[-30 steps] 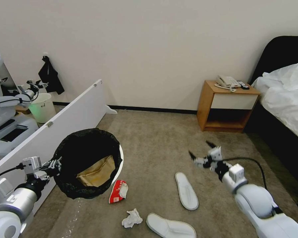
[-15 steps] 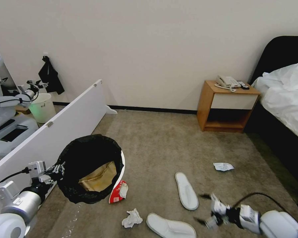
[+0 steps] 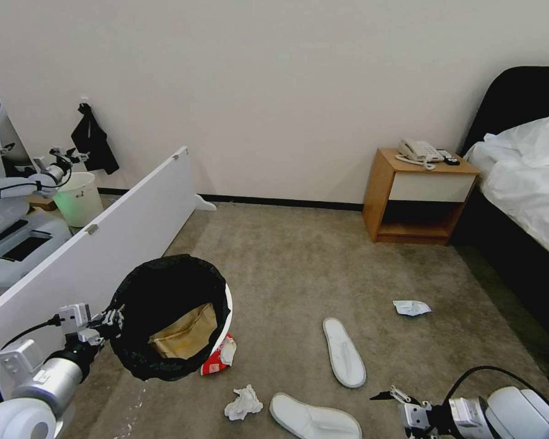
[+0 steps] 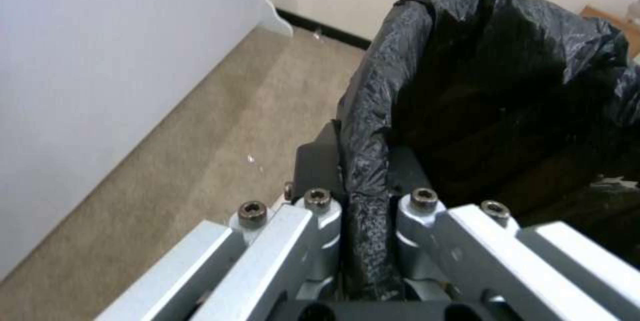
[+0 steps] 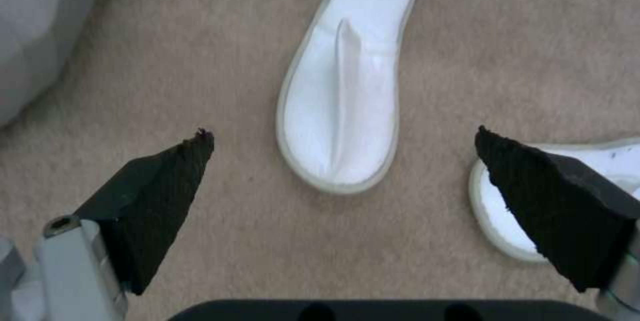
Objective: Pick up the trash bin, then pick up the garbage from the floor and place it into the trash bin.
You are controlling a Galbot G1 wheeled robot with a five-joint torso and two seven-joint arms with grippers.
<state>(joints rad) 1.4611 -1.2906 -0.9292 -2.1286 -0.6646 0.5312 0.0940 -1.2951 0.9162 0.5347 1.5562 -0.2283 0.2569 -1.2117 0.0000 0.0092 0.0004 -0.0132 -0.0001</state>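
Nearest the camera, the right gripper [image 3: 402,405] is seen low over the floor [image 3: 299,274], its black wedge-shaped jaws spread wide apart and holding nothing. In the right wrist view the right gripper [image 5: 343,161] frames the upright slipper [image 5: 343,96], a flat white oval with a raised centre seam and pale rim; a second slipper [image 5: 507,211] is partly covered by one jaw. In the head view the second slipper [image 3: 314,421] lies just beside the gripper and the upright slipper [image 3: 344,352] a little beyond it. A crumpled white tissue [image 3: 244,402] is noted near the heel of the slipper lying sideways in that view.

At left, the left gripper [image 3: 107,320] is clamped on the rim of the trash bin [image 3: 226,317]. The left wrist view shows the left gripper [image 4: 363,201] with metal jaws closed together over a fold of crinkled black bag on the bin [image 4: 480,86]. The bin is round, white and tilted, and is held beside a long white panel [image 3: 104,238]. Tan folded paper [image 3: 186,332] is seen inside it. A red-white snack packet [image 3: 219,356] lies on the carpet, partly hidden by the bin's lower edge.

Farther out, a small white wrapper [image 3: 411,307] lies alone on the short-pile grey-brown carpet. Beyond it, a wooden nightstand [image 3: 418,198] carrying a telephone [image 3: 418,150] stands against the wall, next to a bed [image 3: 524,177] with white bedding.
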